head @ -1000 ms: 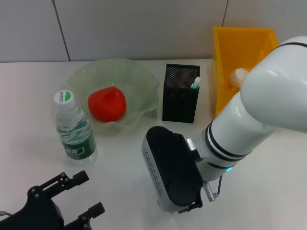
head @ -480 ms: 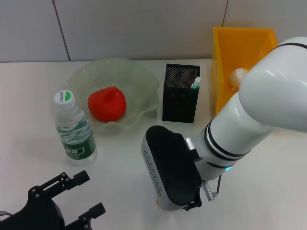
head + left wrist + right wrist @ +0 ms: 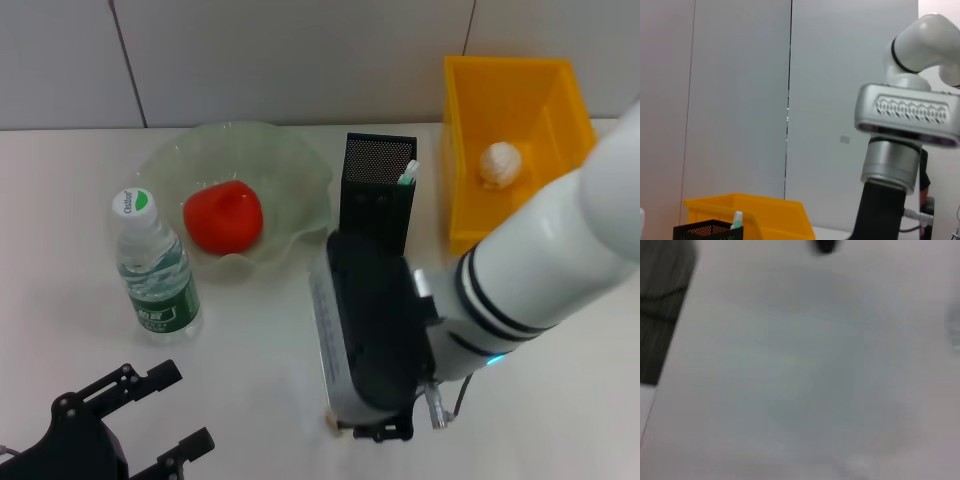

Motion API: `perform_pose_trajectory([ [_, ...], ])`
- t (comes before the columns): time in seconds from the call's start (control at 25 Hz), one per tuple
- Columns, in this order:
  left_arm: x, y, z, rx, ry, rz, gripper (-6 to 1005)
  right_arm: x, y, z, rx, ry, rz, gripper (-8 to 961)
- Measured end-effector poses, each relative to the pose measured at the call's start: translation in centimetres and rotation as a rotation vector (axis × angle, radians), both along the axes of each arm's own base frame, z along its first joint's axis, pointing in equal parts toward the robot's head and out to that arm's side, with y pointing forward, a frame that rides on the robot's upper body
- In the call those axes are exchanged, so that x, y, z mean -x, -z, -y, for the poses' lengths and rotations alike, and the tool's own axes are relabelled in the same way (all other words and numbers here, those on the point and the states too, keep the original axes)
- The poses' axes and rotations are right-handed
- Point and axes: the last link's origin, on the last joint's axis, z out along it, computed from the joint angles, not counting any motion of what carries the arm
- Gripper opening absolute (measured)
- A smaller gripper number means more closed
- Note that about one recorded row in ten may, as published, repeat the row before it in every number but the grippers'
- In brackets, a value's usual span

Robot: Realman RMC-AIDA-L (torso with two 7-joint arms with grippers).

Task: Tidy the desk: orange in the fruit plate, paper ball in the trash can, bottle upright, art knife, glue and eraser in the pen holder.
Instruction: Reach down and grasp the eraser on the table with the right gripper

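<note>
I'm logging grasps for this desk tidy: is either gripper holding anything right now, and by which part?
The left gripper holds nothing; its fingers are open above the white desk. The right gripper is hidden under its own wrist, so any hold cannot be told.

white desk surface [image 3: 250,360] seen beneath everything | grey panelled wall [image 3: 290,60] seen behind it | vertical panel seam [image 3: 788,95] seen in wall

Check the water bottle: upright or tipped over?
Upright. The bottle stands on its base on the table, white cap on top, beside the glass plate.
</note>
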Motion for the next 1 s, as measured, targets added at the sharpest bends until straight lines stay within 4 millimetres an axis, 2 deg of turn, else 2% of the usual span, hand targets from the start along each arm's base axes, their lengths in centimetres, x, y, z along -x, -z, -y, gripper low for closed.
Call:
perform_pose_trajectory([
  [0.36, 0.1, 0.0, 0.0, 0.0, -0.002, -0.003, 669, 0.0, -1.3, 0.1, -0.129, 0.158, -0.053, 355],
  [0.56, 0.0, 0.2, -0.1, 0.005, 0.002, -0.006, 669, 0.6, -2.4, -0.3, -0.211, 0.287, -0.118, 367],
  [1.0, -0.2, 0.4, -0.2, 0.009, 0.006, -0.005, 669, 0.8, -3.0, 0.1, -0.244, 0.442, -0.115, 393],
])
